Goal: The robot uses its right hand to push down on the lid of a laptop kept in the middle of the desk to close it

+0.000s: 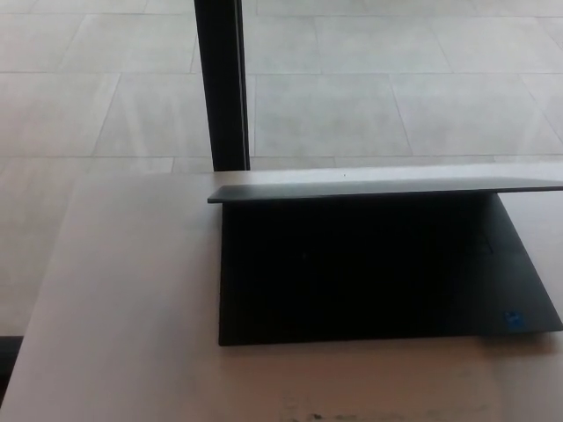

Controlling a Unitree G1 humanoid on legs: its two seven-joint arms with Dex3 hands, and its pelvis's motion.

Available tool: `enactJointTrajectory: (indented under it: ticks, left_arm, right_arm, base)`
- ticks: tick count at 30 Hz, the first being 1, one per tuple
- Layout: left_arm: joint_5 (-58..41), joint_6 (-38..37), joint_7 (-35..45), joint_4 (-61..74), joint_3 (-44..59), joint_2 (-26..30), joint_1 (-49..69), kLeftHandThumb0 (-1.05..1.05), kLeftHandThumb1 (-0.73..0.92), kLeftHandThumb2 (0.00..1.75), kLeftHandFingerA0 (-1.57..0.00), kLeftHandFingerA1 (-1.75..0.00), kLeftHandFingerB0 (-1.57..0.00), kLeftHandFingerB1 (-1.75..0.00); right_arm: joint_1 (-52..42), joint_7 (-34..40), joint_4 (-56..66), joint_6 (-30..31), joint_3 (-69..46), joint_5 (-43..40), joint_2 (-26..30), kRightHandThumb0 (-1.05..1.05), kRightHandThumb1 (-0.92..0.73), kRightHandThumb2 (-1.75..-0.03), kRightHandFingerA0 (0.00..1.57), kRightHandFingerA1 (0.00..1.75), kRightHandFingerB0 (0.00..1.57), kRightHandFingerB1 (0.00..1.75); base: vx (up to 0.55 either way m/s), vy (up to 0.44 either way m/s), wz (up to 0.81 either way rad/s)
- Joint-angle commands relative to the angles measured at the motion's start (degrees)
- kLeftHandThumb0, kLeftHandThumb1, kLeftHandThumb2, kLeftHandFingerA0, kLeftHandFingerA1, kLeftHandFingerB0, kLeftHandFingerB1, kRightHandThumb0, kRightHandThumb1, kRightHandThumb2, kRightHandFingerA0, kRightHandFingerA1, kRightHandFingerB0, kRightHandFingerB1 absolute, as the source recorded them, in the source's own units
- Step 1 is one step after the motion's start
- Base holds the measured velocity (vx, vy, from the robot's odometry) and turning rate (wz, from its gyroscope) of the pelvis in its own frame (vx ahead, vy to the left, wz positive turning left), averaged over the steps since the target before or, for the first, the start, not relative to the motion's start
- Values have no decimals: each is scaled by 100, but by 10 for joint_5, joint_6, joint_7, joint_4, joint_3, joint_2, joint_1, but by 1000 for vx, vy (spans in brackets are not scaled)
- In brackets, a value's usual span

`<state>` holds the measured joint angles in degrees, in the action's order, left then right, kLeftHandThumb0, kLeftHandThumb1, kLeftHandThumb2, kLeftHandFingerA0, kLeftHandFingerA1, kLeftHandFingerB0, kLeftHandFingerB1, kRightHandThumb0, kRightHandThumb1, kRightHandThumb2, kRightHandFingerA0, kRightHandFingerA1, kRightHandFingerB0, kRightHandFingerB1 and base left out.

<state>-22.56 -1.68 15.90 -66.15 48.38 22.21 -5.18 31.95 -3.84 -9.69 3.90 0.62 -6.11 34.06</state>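
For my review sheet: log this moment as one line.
laptop: open on desk | lid: raised, untouched | both hands: not in view

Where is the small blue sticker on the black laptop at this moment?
In the head view, the small blue sticker sits on the near right corner of the black laptop's base, close to the pale desk edge of the base.

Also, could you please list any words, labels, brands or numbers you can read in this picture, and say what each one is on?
No text can be read anywhere.
Blue sticker on the near right corner of the laptop: too small and blurred to read.
Lid, desk, floor tiles and the dark post: no visible markings.
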Motion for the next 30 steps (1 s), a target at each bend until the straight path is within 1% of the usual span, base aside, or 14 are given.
enactJointTrajectory:
  ticks: [1, 2, 3, 4, 8, 9, 10, 17, 24, 25, 26, 27, 28, 30]
  left_arm:
    - [-30, -4, 11, -2, 3, 17, 13, -105, 79, 85, -19, -106, -12, -162]
    - [-32, -3, 12, -3, 4, 18, 12, -105, 60, 126, -21, -94, -32, -128]
    - [-35, -1, 12, -5, 6, 18, 11, -105, 60, 126, -21, -94, -32, -128]
    - [-36, 0, 11, -7, 8, 21, 10, -105, 80, 80, -16, -104, -9, -164]
    - [-34, -2, 15, -8, 4, 23, 11, -105, 75, 86, -14, -106, -18, -165]
    - [-33, -2, 16, -7, 4, 24, 14, -105, 61, 126, -19, -96, -31, -131]
    - [-33, -2, 16, -8, 4, 24, 15, -105, 75, 82, -14, -104, -13, -163]
    - [-29, -3, 8, -10, -2, 25, 10, -105, 77, 89, -18, -102, -11, -161]
    - [-33, 2, 9, -9, -1, 28, 8, -105, 77, 81, -12, -104, -9, -162]
    - [-36, 4, 12, -7, 1, 28, 8, -105, 59, 126, -21, -97, -31, -129]
    - [-36, 3, 11, -8, 1, 29, 7, -105, 59, 126, -21, -97, -31, -129]
    - [-38, 3, 15, -9, 3, 29, 7, -105, 59, 125, -18, -97, -30, -130]
    - [-38, 3, 13, -10, 2, 29, 6, -105, 76, 83, -12, -104, -11, -160]
    - [-37, 2, 13, -10, 1, 30, 6, -105, 76, 83, -11, -104, -12, -161]
  right_arm:
    - [14, -47, -75, -120, 178, 219, 14, -91, -76, -87, 33, 55, 27, 40]
    - [10, -46, -80, -124, 192, 229, 16, -92, -78, -86, 31, 53, 25, 38]
    - [5, -47, -85, -126, 206, 238, 19, -92, -78, -86, 31, 53, 25, 38]
    - [6, -43, -94, -128, 223, 252, 19, -85, -92, -71, 31, 51, 28, 34]
    - [7, -44, -125, -137, 282, 298, 31, -90, -92, -76, 34, 54, 24, 33]
    - [7, -46, -129, -133, 296, 307, 32, -88, -92, -75, 34, 54, 25, 33]
    - [8, -47, -132, -130, 302, 311, 32, -86, -92, -72, 32, 52, 27, 33]
    - [13, -22, -168, -128, 343, 337, 28, -89, -77, -88, 32, 57, 26, 41]
    - [-30, -9, -175, -135, 383, 365, 51, -83, -92, -69, 37, 56, 32, 36]
    - [-41, 0, -179, -136, 391, 375, 56, -83, -92, -69, 38, 56, 33, 37]
    - [-42, 4, -183, -136, 396, 378, 57, -83, -92, -69, 38, 56, 33, 37]
    - [-51, 5, -187, -143, 397, 374, 62, -84, -92, -70, 38, 58, 31, 39]
    - [-61, 12, -190, -147, 400, 377, 66, -82, -92, -69, 39, 58, 33, 38]
    - [-83, -9, -192, -142, 404, 366, 73, -80, -92, -68, 34, 54, 30, 35]
  base:
    - [0, 0, 0]
    - [0, 0, 0]
    - [0, 0, 0]
    - [0, 0, 0]
    - [0, 0, 0]
    - [0, 0, 0]
    - [0, 0, 0]
    - [0, 0, 0]
    - [0, 0, 0]
    - [0, 0, 0]
    - [0, 0, 0]
    - [0, 0, 0]
    - [0, 0, 0]
    - [0, 0, 0]
